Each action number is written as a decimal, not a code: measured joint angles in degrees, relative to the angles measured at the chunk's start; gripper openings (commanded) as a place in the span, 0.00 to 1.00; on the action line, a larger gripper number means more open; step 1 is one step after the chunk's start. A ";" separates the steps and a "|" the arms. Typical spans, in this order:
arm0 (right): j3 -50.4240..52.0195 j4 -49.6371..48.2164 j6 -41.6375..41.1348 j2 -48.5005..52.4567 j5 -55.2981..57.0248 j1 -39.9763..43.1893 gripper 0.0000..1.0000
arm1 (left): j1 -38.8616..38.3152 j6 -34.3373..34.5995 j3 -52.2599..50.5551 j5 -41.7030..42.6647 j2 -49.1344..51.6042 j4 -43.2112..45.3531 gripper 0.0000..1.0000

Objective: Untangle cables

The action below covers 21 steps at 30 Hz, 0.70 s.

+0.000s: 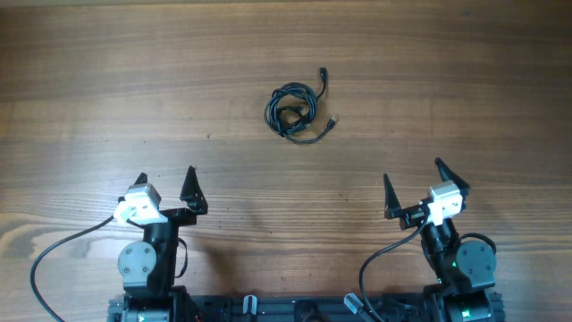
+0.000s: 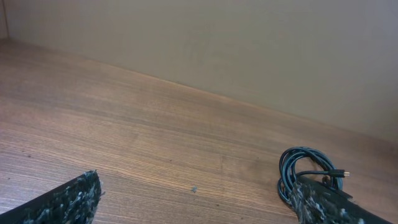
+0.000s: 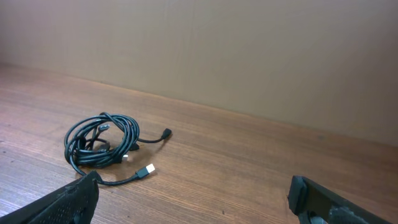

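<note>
— Soft, even light from above; no glare on the table (image 1: pixel 89 89), overhead view sharp.
— Shadows faint, soft-edged. Wrist views are dimmer, hazier: the wall (image 2: pixel 249 50) looks flat, the near fingertips (image 2: pixel 68 199) out of focus.

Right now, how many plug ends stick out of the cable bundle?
2: a black plug at the far right of the cables, and a silver-tipped plug at their near right. Others may be hidden inside the coil.

Black cables (image 3: pixel 102 148), one plug (image 3: pixel 148 168) white-tipped, on a brown table (image 3: pixel 249 162) with streaky wood grain.
</note>
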State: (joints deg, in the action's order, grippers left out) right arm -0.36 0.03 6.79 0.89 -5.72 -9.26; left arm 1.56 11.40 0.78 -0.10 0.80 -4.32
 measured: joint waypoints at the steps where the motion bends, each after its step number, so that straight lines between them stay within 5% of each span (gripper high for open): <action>1: 0.00 0.00 0.00 0.00 0.00 0.00 1.00 | 0.00 0.00 0.00 0.00 0.00 0.00 1.00; 21: 0.00 -0.02 0.00 0.02 0.68 0.00 1.00 | 0.00 0.00 0.00 -0.02 0.00 0.02 1.00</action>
State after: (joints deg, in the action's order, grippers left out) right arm -0.36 0.01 6.79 0.91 -5.04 -9.26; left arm 1.56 11.40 0.78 -0.12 0.80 -4.29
